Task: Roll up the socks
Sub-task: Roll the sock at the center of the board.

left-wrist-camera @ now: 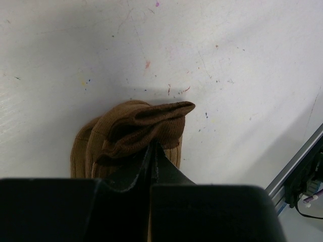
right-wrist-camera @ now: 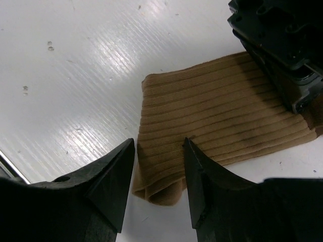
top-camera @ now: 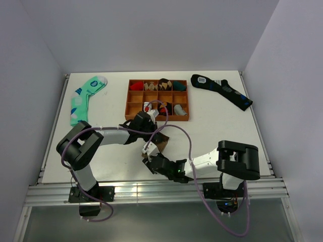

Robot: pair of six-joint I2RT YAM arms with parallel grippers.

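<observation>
The table (top-camera: 229, 126) is closed in by pale walls (top-camera: 151, 35) at the back and on both sides. An aluminium rail (top-camera: 151, 190) runs along its near edge. Bare surface lies open to the left and right of the arms. The middle strip between the rail and the wooden tray (top-camera: 125, 103) is crowded by both wrists.

The tan-brown socks (right-wrist-camera: 217, 111) lie in that strip, just in front of the tray and apart from it. The left gripper (left-wrist-camera: 154, 148) has its fingers pressed together on a bunched, lifted end of the socks. The right gripper (right-wrist-camera: 159, 143) stands open. Its two fingers are spread above the flat ribbed end near the corner, and it holds nothing.

The tray is divided into twelve compartments. The back row holds rolled bundles: red, tan patterned, dark, and teal. The front row has a few smaller bundles, one of them grey, too small to make out. The middle row looks bare.

A mint-green sock (top-camera: 83, 98) lies flat near the left edge. A navy sock (top-camera: 222, 89) lies at an angle towards the right back corner. Only the navy one is well apart from the arms.
</observation>
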